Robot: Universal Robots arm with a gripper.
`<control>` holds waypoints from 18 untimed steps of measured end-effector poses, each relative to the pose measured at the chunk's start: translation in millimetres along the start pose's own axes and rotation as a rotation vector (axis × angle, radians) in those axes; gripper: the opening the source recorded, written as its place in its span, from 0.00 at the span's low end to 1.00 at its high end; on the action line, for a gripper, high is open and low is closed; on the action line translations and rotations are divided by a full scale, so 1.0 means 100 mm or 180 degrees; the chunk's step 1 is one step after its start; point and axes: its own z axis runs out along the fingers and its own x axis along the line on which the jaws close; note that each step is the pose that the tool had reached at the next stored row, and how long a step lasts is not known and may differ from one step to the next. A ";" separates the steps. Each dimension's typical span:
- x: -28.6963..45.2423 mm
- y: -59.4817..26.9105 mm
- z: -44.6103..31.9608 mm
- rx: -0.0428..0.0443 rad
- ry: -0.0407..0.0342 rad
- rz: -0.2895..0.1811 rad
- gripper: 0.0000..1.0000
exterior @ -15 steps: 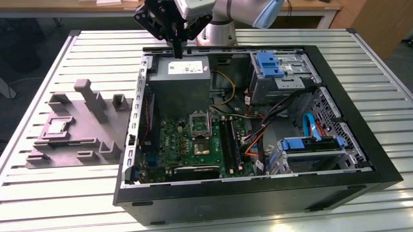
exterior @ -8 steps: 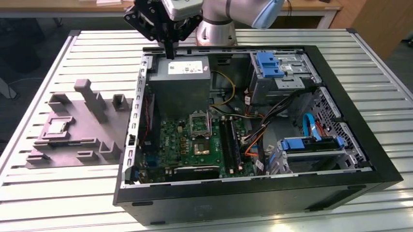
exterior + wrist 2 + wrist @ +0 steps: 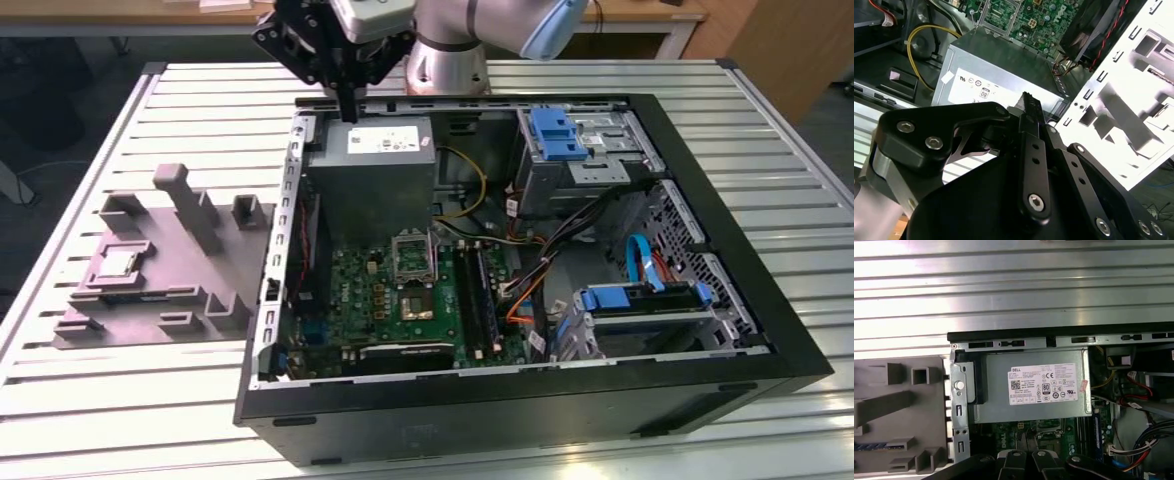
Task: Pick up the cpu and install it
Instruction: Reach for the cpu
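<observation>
Black pincer (image 3: 1030, 102), fingers pressed together, hangs over the grey power-supply box (image 3: 989, 70) inside the computer case (image 3: 534, 405).

We see a ribbed, shiny metal table (image 3: 120, 400), a matt grey moulded plastic tray (image 3: 147, 300) and a dull grey sheet-metal power-supply box (image 3: 380, 180).

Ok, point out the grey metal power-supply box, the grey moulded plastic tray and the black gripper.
Grey metal power-supply box (image 3: 376, 195): exterior view, side face.
Grey moulded plastic tray (image 3: 167, 268): exterior view, flat base.
Black gripper (image 3: 350, 114): exterior view, fingertips.
</observation>
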 end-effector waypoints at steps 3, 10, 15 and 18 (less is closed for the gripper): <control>0.013 -0.001 0.000 0.0000 0.0000 0.0000 0.11; 0.045 -0.003 0.000 0.0000 0.0000 0.0000 0.11; 0.065 -0.005 0.000 0.0000 0.0000 0.0000 0.11; 0.074 -0.006 0.001 0.0000 0.0000 0.0000 0.11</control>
